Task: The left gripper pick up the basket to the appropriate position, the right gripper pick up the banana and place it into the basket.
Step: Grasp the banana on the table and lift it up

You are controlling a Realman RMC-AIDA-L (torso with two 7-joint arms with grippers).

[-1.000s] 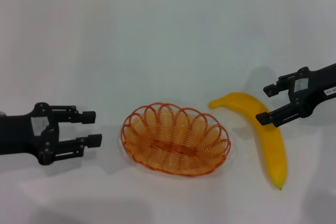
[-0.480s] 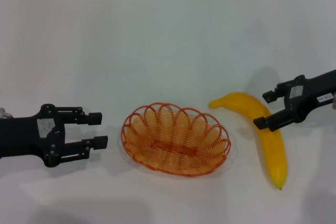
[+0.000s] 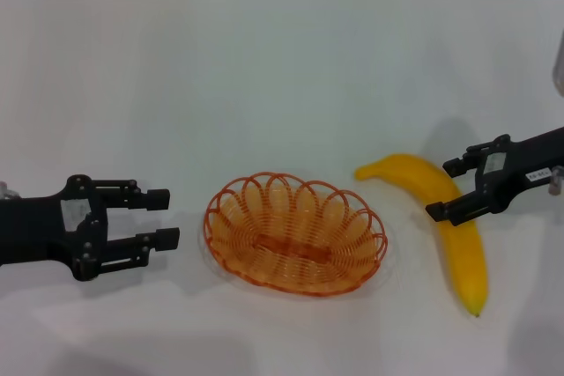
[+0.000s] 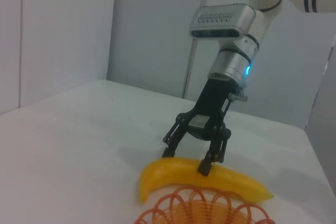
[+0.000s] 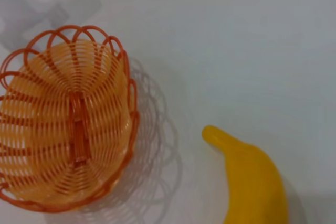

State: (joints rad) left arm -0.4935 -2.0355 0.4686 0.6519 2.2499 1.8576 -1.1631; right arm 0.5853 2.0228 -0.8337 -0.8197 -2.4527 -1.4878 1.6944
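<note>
The right claw point(image 3: 446, 188) stands with its two fingers spread wide, straddling the banana point(image 3: 445, 220) about a third of the way along from the fruit's stem end; in the left wrist view one fingertip point(image 4: 203, 168) rests against the peel point(image 4: 210, 178) while the other finger hangs just off the far side, so the fruit is not clamped. The banana lies flat on the white table point(image 3: 282, 77), just to the right of the basket point(image 3: 294, 232), its stem end nearest the basket's rim and its dark tip pointing toward the robot. From the right wrist camera, the banana's stem end point(image 5: 247, 177) and the basket point(image 5: 65, 114) sit near each other, not touching.

The left claw point(image 3: 164, 217) is raised well above the table just to the left of the basket, fingers parted and pointing at the basket's rim, a small gap short of it and holding nothing. The orange wire basket sits upright on the table between the two claws, with nothing inside it.
</note>
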